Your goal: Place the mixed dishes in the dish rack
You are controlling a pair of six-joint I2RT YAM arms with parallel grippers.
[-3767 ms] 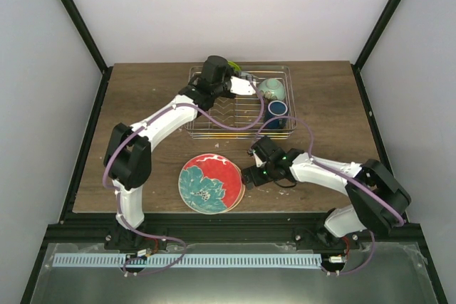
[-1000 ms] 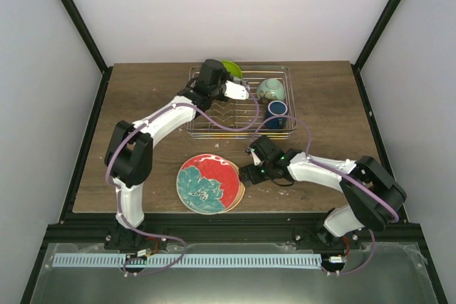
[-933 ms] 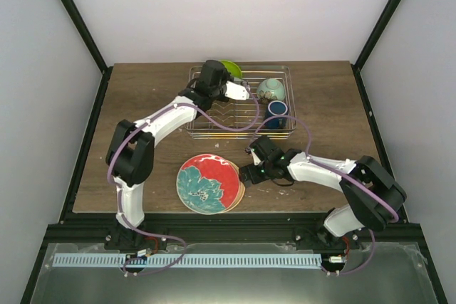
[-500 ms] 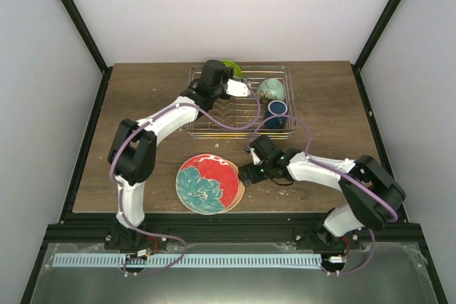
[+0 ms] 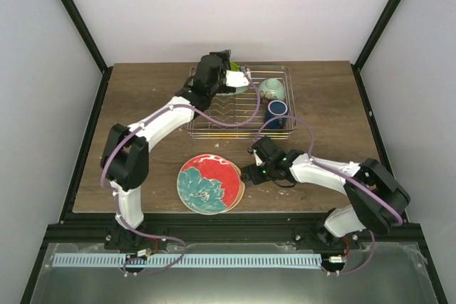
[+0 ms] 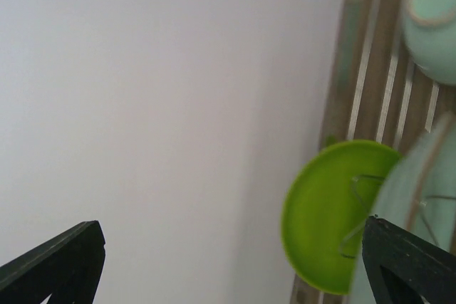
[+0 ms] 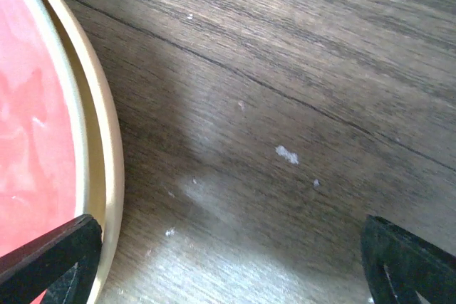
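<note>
Seen from above, a rectangular silver wire dish rack (image 5: pixel 228 108) sits at the upper centre of the dark wood counter (image 5: pixel 142 105). A pale mint-green bowl (image 5: pixel 271 89) and a small dark-blue mug (image 5: pixel 277 109) are in its right end. A sliver of a round lime-green plate (image 5: pixel 234 66) shows at the rack's upper-left rim, partly hidden by the wrist of the left arm (image 5: pixel 171 115). In the lower centre of the frame, a round red plate with a teal floral pattern (image 5: pixel 209 184) lies flat on a peach-tan plate (image 5: pixel 241 190), of which only the right rim shows. The right fingers (image 5: pixel 249 174) sit low beside that rim. In the left wrist view, the left fingers (image 6: pixel 57 261) stand wide apart in the lower corners, with the white wall (image 6: pixel 157 105) and part of the lime-green plate between them. The lime-green plate (image 6: pixel 324 215) stands on edge at lower right behind a rack wire. The blurred mint bowl (image 6: pixel 434 26) is at upper right, and a pale, tan-rimmed curve too blurred to identify overlaps the plate's right side. In the right wrist view, the right fingers (image 7: pixel 50 254) are spread wide in the lower corners, clamping nothing. The lower-left one overlaps the peach-tan rim (image 7: pixel 107 161) in the frame. The red plate (image 7: pixel 35 140) fills the left edge, and bare counter (image 7: pixel 285 105) fills the rest.
</note>
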